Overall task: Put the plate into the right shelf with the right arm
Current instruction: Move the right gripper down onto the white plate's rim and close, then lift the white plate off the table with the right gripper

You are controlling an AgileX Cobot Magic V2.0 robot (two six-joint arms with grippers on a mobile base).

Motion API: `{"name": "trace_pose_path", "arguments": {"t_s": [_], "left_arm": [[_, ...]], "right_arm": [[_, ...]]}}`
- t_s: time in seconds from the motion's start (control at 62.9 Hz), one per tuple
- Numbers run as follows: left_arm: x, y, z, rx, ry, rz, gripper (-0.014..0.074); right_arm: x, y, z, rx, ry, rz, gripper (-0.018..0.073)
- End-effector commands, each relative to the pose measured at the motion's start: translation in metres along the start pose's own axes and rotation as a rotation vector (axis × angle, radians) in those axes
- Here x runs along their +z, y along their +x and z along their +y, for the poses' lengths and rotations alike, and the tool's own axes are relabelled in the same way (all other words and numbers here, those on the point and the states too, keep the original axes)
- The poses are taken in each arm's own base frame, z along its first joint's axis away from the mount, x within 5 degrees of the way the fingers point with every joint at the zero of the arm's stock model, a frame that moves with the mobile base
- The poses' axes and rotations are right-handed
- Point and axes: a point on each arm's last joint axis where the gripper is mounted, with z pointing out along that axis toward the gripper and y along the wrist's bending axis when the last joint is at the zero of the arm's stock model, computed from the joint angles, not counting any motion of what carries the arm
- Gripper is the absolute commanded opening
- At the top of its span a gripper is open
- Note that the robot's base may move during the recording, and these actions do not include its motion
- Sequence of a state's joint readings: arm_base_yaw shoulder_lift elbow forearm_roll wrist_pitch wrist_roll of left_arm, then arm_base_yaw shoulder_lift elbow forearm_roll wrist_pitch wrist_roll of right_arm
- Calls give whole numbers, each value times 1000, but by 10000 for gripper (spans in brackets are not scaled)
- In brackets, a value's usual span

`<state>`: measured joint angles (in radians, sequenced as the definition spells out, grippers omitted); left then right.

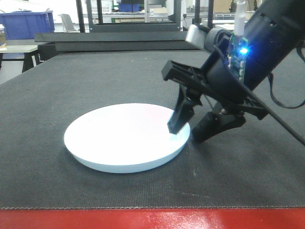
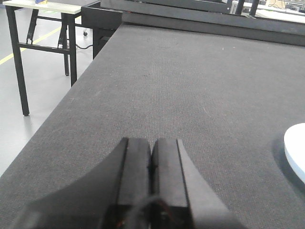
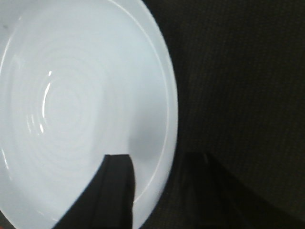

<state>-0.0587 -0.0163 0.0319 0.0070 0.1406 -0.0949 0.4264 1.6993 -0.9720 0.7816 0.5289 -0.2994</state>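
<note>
The pale blue-white plate (image 1: 119, 138) lies flat on the dark mat near the table's front. It fills the left of the right wrist view (image 3: 71, 95), and its edge shows in the left wrist view (image 2: 298, 152). My right gripper (image 1: 184, 134) is open and straddles the plate's right rim (image 3: 157, 160). One finger (image 3: 119, 181) is inside the plate, the other (image 3: 200, 181) rests outside on the mat, with a gap to the rim. My left gripper (image 2: 151, 143) is shut and empty over the mat, left of the plate. The steel right shelf is out of view.
Low black frames (image 1: 109, 40) run along the mat's far edge. A blue bin (image 1: 26, 24) stands on a side table at the back left. The table's red front edge (image 1: 143, 219) is close to the plate. The table's left edge (image 2: 52, 124) drops to the floor.
</note>
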Motion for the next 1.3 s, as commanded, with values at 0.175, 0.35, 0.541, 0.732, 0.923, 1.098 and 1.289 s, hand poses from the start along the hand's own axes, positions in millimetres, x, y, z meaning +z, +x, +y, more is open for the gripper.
{"name": "trace_pose_path", "arguments": {"t_s": [0.175,0.35,0.541,0.732,0.923,1.098,1.289], "left_arm": [[0,-5,-1,-6,10,-86,-47],[0,-5,-1,-6,10,-86,-47],[0,-5,-1,-6,10,-86,-47],[0,-5,-1,-6,10,-86,-47],[0,-5,-1,-6,10,-86,-47],[0,-5,-1,-6,10,-86,-47],[0,-5,-1,-6,10,-86,-47]], "right_arm": [[-15,-9,12,-10,-38,-67,141],[-15,-10,11,-8,-35,-73,48],[-22,-11,14,-15,-43,-97,55],[-58,-16,28,-55,-72,-223,55],[-126,-13,47,-146,-101,-475,55],[-198,13,54,-230,-106,-788,55],[-244,55,46,-322,-79,-1023,55]]}}
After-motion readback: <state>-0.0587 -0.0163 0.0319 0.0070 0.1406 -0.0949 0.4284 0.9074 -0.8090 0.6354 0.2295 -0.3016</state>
